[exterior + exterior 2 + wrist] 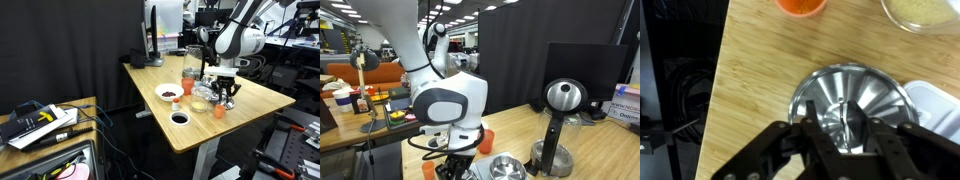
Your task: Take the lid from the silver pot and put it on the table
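Note:
In the wrist view the round silver lid [855,95] lies right under my gripper [845,128], with bare light wood of the table [750,70] around it. The fingers are partly open around the lid's thin upright handle. In an exterior view the small shiny silver pot [505,167] stands just beside the gripper [455,168]; the lid is hidden there. In an exterior view the gripper [228,98] is low over the table [255,100] near its right side.
A white bowl [168,93], a small white bowl [180,118] with dark contents, a clear jug, an orange cup [219,107] and a glass bowl [920,12] stand nearby. A black stand [560,120] is at the back. A cluttered bench [45,120] stands aside.

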Controlling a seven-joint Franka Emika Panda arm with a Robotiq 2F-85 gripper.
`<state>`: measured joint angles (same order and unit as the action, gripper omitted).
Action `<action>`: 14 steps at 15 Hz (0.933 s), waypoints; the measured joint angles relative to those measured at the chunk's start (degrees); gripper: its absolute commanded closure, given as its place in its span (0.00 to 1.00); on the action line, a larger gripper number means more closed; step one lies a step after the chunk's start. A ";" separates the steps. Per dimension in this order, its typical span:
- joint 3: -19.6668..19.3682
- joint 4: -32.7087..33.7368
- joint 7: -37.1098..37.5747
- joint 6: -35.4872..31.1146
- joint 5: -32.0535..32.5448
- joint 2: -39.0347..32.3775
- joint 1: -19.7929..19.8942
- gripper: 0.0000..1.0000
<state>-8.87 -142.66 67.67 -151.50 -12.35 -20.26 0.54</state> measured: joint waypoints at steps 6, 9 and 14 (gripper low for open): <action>0.02 -1.33 -0.77 -0.10 -3.65 1.79 0.40 0.00; -0.05 -3.13 -1.22 -0.26 -3.99 4.61 0.75 0.00; -0.05 -5.66 -1.87 -0.26 -3.99 8.62 0.92 0.00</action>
<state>-8.92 -148.31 65.80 -151.76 -16.35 -11.64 1.46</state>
